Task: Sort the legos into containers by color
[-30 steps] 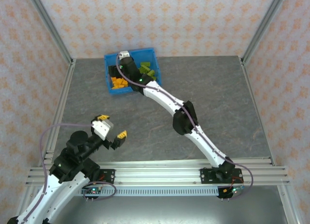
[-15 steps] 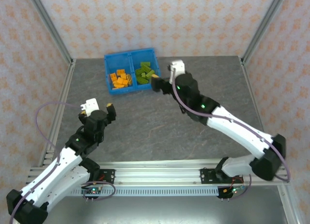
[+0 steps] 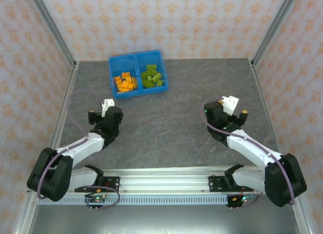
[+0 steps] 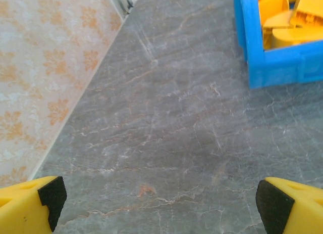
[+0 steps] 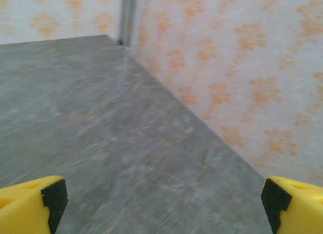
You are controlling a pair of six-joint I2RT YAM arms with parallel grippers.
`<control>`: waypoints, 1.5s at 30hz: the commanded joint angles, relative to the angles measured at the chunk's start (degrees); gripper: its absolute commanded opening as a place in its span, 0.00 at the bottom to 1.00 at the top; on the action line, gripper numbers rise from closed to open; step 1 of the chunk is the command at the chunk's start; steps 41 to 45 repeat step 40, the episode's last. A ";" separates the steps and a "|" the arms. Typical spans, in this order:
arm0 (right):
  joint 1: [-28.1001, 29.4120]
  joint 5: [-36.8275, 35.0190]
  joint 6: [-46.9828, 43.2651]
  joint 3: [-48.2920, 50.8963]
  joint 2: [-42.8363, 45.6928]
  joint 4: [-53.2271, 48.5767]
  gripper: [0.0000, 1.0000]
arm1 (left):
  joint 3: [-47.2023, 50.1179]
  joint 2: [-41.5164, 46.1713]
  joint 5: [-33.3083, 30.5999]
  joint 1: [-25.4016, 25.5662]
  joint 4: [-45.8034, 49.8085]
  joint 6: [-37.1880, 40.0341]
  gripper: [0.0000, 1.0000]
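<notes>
- The orange legos (image 3: 125, 83) lie heaped in the left compartment (image 3: 117, 90) of the blue bin (image 3: 135, 55). The green legos (image 3: 152, 77) lie in the right compartment (image 3: 162, 85), across the divider.
- The bin sits far back on the bench (image 3: 166, 128), left of centre, just short of the rear edge.
- A second ago my right arm stretched across the bin. Half a second ago it hung beside the bin's right wall. Now it is folded back to the near right.
- My right end effector (image 3: 227, 108) is spread wide with nothing between its yellow fingers (image 5: 33, 203). It was narrower a second ago.
- My left end effector (image 3: 105, 111) has swung up towards the left side, well short of the bin. It is just as wide as before and also empty, its fingertips (image 4: 30, 203) at the corners of its wrist view.
- The bare bench runs wide between my two arms and up to the bin.
- The patterned wall (image 5: 242, 82) closes in close on my right. A metal frame post (image 3: 50, 37) borders my left.
- The left wrist view cuts the bin off, showing one blue corner and some orange pieces.
- The bricks overlap, so I cannot count them.
</notes>
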State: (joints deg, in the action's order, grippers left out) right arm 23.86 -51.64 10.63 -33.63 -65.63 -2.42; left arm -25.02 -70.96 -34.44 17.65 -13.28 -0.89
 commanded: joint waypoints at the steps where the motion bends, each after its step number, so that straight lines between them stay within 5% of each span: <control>1: -4.14 1.23 -3.11 1.95 -1.80 8.70 1.00 | 0.85 -0.93 5.16 -2.69 -10.77 3.72 1.00; 6: -13.51 11.75 -3.03 6.86 -7.70 19.83 1.00 | 2.73 -2.98 17.97 -7.94 -20.58 5.14 1.00; 9: -14.98 24.23 -7.66 14.65 -7.74 42.03 1.00 | 2.73 -6.80 25.93 -11.11 -26.42 5.20 1.00; 12: -16.31 27.21 -9.73 11.99 -10.77 41.33 1.00 | 3.45 -15.80 29.14 -12.98 -36.65 4.48 1.00; 16: -17.89 34.01 -13.95 14.96 -25.05 63.74 0.99 | 0.90 -14.61 30.68 -15.09 -29.57 2.06 1.00; 18: -19.72 38.38 -11.16 9.55 -20.77 45.54 0.99 | 0.64 -14.92 30.31 -15.19 -29.59 1.85 1.00; 20: -20.64 37.22 -10.84 12.00 -22.66 53.22 0.99 | 0.68 -14.95 30.20 -15.19 -29.66 1.88 1.00; 45: -20.43 38.26 -10.94 10.96 -21.30 49.11 0.99 | 0.58 -14.89 30.26 -15.19 -29.48 1.86 1.00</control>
